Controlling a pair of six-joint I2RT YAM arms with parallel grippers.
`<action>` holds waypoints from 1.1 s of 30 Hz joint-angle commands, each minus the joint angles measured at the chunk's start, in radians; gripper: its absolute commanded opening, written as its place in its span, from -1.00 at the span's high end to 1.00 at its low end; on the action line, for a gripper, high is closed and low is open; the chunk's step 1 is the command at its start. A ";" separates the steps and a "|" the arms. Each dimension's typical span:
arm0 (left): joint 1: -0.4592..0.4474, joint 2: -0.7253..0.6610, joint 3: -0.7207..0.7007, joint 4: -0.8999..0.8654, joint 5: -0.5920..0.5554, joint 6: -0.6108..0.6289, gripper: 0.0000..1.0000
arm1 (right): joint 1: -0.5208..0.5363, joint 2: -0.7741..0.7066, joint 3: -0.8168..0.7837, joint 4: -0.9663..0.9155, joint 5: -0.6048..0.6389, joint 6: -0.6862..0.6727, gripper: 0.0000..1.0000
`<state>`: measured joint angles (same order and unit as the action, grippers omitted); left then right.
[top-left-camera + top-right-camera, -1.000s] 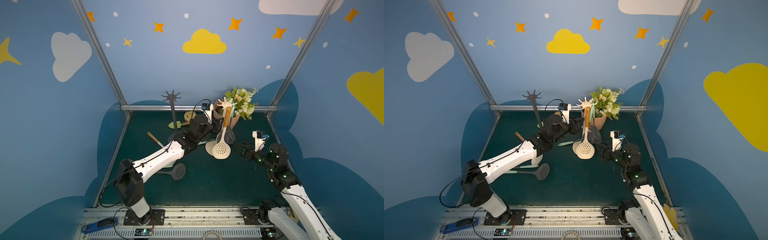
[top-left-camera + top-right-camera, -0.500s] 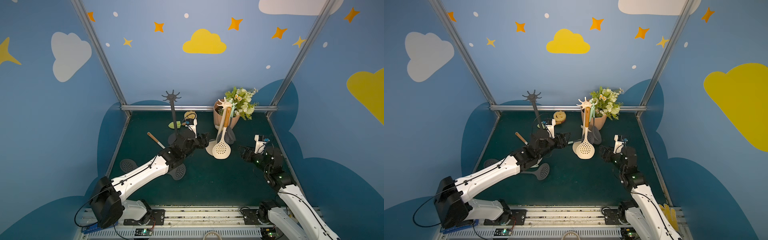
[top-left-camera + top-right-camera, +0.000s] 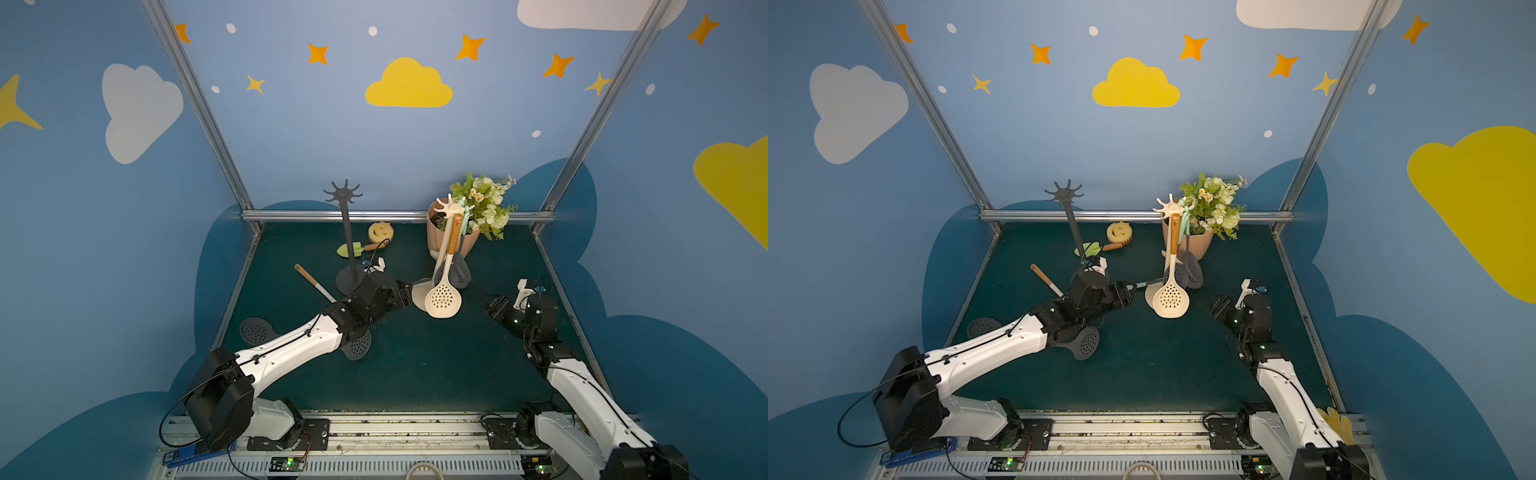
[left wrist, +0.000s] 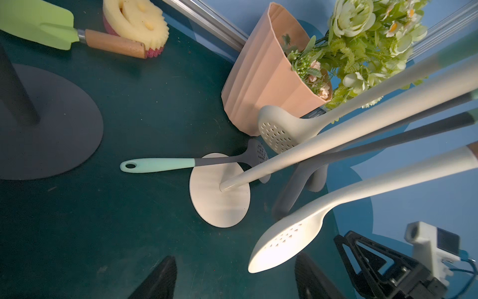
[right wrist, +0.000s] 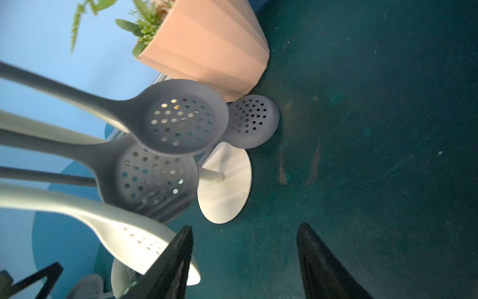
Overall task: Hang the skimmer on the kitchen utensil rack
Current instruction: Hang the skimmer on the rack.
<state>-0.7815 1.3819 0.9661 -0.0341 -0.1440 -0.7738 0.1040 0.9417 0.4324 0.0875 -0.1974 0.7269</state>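
The cream skimmer [image 3: 443, 300] with a wooden grip hangs by its handle from the cream utensil rack [image 3: 450, 206], its head just above the mat in both top views [image 3: 1171, 300]. Nothing holds it. My left gripper [image 3: 405, 289] stands open and empty, low, just left of the rack's round base [image 4: 219, 202]; the skimmer's head [image 4: 287, 240] hangs near one of its fingers [image 4: 313, 279]. My right gripper [image 3: 490, 305] is open and empty to the right of the rack, apart from it, with the skimmer's head [image 5: 134, 240] beside one finger [image 5: 176, 264].
Grey skimmers [image 5: 178, 121] hang on the same rack. A mint-handled skimmer [image 4: 157, 165] lies against its base. A black rack [image 3: 345, 195] stands at left. Dark skimmers [image 3: 357, 344] and a wood-handled utensil [image 3: 311, 280] lie near my left arm. Flower pot [image 3: 455, 241], trowel [image 3: 353, 249] and sponge [image 3: 380, 231] sit at the back.
My left arm has drawn back and down from the top of the cream rack, and its jaws have opened wider. The right arm has pulled back a little. The skimmer stays hanging.
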 commanded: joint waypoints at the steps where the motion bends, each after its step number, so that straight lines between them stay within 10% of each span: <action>1: 0.012 -0.003 0.003 -0.049 -0.006 -0.040 -0.48 | -0.035 0.073 -0.017 0.162 -0.092 0.142 -0.26; 26: 0.142 0.426 0.184 0.087 0.220 -0.300 -0.45 | -0.104 -0.071 -0.084 0.058 -0.146 0.113 -0.27; 33: 0.164 0.465 0.217 0.095 0.271 -0.297 -0.43 | -0.120 0.142 -0.065 0.270 -0.246 0.204 -0.28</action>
<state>-0.6231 1.8580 1.1625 0.0441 0.0940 -1.0698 -0.0090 1.0039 0.3508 0.2501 -0.3828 0.8883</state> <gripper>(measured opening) 0.713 0.641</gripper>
